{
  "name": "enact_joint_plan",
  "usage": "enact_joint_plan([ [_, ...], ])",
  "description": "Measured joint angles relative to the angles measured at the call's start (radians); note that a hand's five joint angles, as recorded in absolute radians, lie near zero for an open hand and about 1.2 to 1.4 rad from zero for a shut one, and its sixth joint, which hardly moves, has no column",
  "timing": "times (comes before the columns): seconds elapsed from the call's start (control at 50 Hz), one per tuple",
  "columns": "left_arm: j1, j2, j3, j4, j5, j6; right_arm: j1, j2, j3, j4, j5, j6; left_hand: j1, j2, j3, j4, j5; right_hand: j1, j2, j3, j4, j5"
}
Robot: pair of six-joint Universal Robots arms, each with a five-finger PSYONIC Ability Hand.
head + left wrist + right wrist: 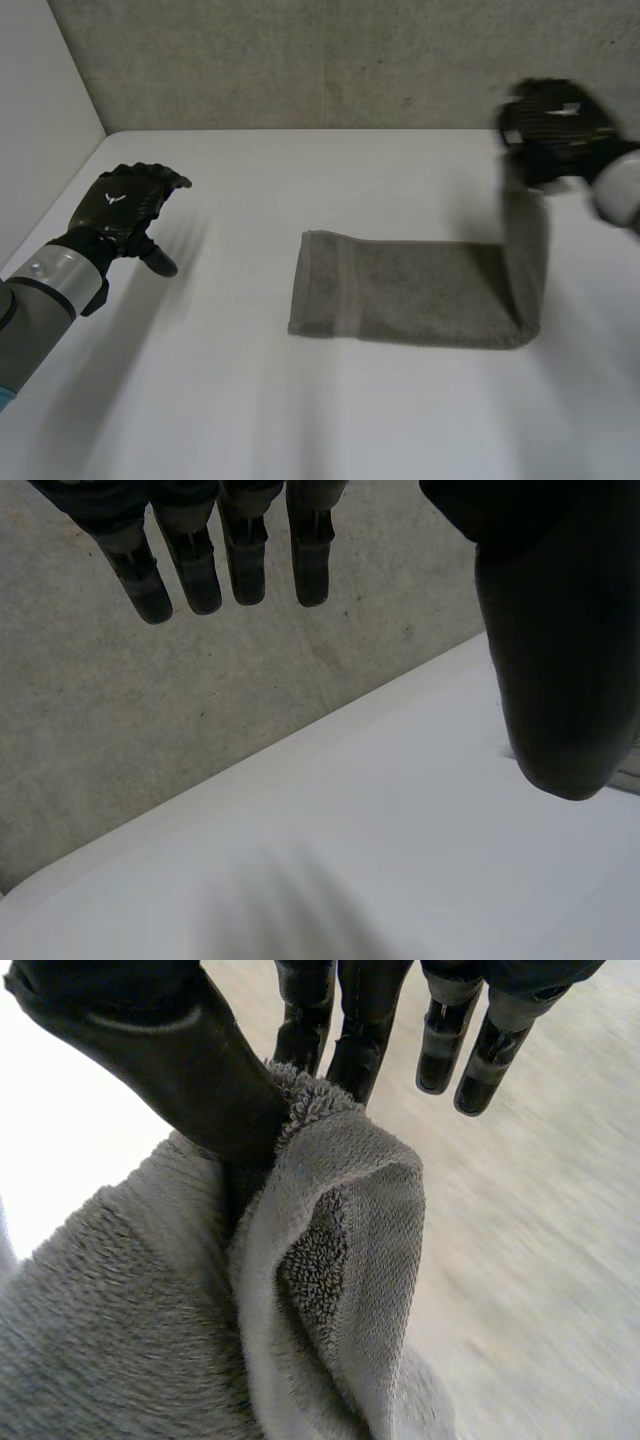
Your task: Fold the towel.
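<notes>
1. Both hands are over the table. The right hand (553, 125) is raised at the far right, its thumb (190, 1070) clamping a towel edge against its fingers (300, 1030), with the other fingers straight and free.
2. From that pinch the grey towel (420, 295) hangs down as an upright strip, then bends at the table and lies flat.
3. Its long axis runs left to right across the table (300, 190), with the flat part lying right of the middle. The free short end, with its woven band (322, 285), points toward the robot's left side, and the held end is at the right.
4. The left hand (125, 205) is over the table's left side, well apart from the towel. Its fingers are straight and spread from the thumb, holding nothing.
5. Behind the table stands a grey wall (300, 60).
</notes>
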Motion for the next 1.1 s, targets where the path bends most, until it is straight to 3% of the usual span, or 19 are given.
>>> enact_joint_plan([
  [0.12,-0.004,-0.002,0.001,0.001,-0.001,0.0,0.292,0.13,-0.046,-0.071,0.111,-0.007,0.0,0.0,0.0,0.0,0.0,0.0,0.0,0.0,0.0,0.0],
  [0.28,-0.011,-0.011,0.005,0.002,-0.001,0.001,0.501,0.323,-0.107,-0.104,0.159,-0.027,0.0,0.0,0.0,0.0,0.0,-0.001,-0.001,0.0,0.0,0.0],
  [0.44,-0.039,-0.019,0.032,0.01,-0.003,0.0,0.539,0.372,-0.099,-0.088,0.171,-0.037,0.0,0.0,0.0,0.0,0.0,-0.662,-0.643,0.0,0.0,-0.69],
  [0.54,-0.09,-0.025,0.075,0.015,-0.004,-0.006,0.493,0.273,-0.032,-0.076,0.2,-0.031,0.0,0.0,0.0,0.0,0.0,-1.023,-1.015,0.0,0.0,-1.09],
  [0.82,-0.328,-0.103,0.216,0.02,-0.047,-0.028,0.176,-0.064,0.348,-0.014,0.19,0.009,0.0,0.0,0.0,0.0,0.0,-1.059,-1.053,0.0,0.0,-1.09],
  [1.02,-0.435,-0.247,0.293,0.017,-0.085,-0.028,-0.007,-0.079,0.541,-0.017,0.083,-0.037,0.0,0.001,0.0,0.0,0.014,-1.006,-1.019,0.0,0.0,-1.021],
  [1.1,-0.449,-0.303,0.315,0.012,-0.114,-0.027,-0.039,-0.059,0.572,-0.042,0.046,-0.061,0.0,0.002,0.0,0.0,0.035,-0.783,-0.773,0.0,0.0,-0.778],
])
